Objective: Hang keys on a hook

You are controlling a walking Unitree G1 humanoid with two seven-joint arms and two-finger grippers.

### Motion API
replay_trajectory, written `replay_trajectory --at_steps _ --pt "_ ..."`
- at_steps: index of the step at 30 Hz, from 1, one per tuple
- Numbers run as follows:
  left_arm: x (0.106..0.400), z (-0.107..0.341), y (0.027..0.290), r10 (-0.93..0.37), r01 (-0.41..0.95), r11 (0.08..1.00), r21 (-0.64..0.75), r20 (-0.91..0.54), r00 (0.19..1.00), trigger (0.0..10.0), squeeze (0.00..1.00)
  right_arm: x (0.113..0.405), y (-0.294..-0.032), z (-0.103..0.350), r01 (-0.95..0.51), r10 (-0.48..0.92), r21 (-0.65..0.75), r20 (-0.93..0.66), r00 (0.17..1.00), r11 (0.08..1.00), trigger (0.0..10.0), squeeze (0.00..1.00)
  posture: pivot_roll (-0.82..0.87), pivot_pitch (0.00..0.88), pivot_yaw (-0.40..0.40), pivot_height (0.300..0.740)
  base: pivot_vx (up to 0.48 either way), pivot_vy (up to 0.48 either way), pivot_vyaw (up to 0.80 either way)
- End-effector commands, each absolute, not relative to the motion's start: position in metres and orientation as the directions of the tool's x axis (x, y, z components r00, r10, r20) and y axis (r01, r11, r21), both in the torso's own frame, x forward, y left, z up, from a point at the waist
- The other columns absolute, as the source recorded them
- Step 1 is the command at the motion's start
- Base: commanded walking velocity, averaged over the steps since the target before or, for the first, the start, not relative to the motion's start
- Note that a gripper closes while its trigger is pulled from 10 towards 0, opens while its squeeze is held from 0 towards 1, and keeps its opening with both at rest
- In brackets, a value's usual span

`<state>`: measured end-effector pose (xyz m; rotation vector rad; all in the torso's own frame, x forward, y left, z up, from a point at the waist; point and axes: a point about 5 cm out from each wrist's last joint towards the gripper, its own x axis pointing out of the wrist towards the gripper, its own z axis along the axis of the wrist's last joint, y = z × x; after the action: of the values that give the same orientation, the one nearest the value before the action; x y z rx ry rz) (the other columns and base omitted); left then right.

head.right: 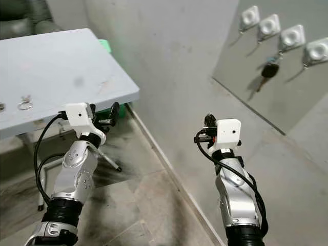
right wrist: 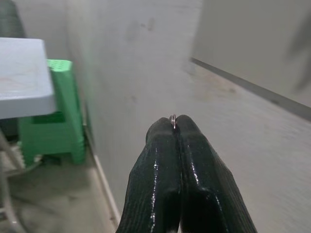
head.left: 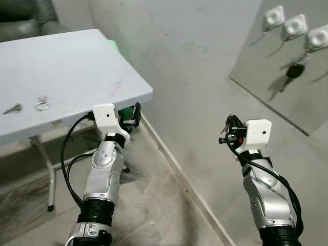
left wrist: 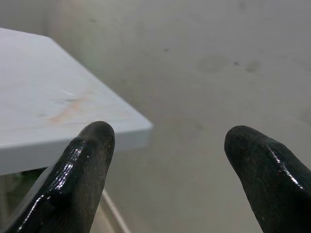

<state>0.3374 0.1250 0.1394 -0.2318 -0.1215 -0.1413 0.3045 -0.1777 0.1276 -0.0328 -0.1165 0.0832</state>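
Note:
My right gripper point(head.left: 230, 124) is raised in front of the grey wall, shut on a small key ring whose metal loop point(right wrist: 173, 119) peeks out between the fingertips; a key point(head.left: 225, 128) dangles beside the fingers. Up and to the right, several white hooks point(head.left: 294, 25) sit on a darker wall panel point(head.left: 271, 87), well apart from the gripper. A black key point(head.left: 293, 70) hangs from one hook point(head.left: 318, 37). My left gripper point(head.left: 134, 115) is open and holds nothing, just off the corner of the white table point(head.left: 92, 66).
A loose key point(head.left: 13, 108) and a key ring point(head.left: 41, 104) lie on the table's near left part. A green stool point(right wrist: 53, 111) stands under the table's far corner against the wall. Tiled floor point(head.left: 159, 205) lies between my arms.

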Motion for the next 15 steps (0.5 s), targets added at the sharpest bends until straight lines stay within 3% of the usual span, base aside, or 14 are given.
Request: replay_trajectory --at_steps 1,15 --pt "0.3379 0.1428 0.1196 -0.158 0.188 0.959 -0.211 0.152 0.976 10.0 0.0 0.3067 -0.1804 0.131 -0.069 0.074 -0.042 0.123 0.99 0.997 10.0 0.0 -0.02 0.0 -0.051 0.74 0.0 0.0 -0.73" --pt "0.3365 0.1415 0.1143 -0.181 0.216 0.946 -0.243 0.158 0.971 10.0 0.0 0.3065 -0.1808 0.1294 -0.073 0.077 -0.044 0.114 0.99 0.996 10.0 0.0 -0.03 0.0 -0.055 0.74 0.0 0.0 -0.73"
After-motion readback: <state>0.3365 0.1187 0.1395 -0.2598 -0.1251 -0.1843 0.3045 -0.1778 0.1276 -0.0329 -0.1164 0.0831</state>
